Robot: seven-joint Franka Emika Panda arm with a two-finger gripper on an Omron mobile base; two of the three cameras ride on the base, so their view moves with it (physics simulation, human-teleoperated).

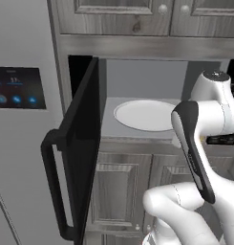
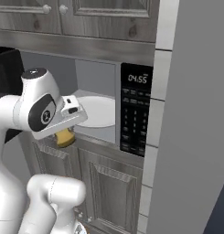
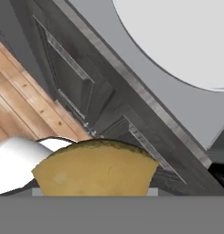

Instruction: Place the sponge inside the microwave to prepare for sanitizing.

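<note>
The microwave (image 1: 137, 76) stands open, its dark door (image 1: 82, 143) swung out to the left. Its white turntable (image 1: 144, 115) lies on the grey cavity floor. My gripper (image 2: 64, 131) is shut on the yellow sponge (image 2: 64, 137), which hangs under the hand. It sits just in front of the microwave's lower front edge, outside the cavity, near the turntable (image 2: 97, 111). In the hand view the sponge (image 3: 97, 169) covers the fingertips, and the turntable (image 3: 177, 36) lies ahead past the sill.
The door's black bar handle (image 1: 51, 182) juts toward the base at the left. The keypad (image 2: 135, 114) flanks the cavity on the right, beside a tall grey panel (image 2: 191, 114). Wooden cabinet doors (image 2: 113, 192) lie below, and the fridge display (image 1: 18, 87) glows at far left.
</note>
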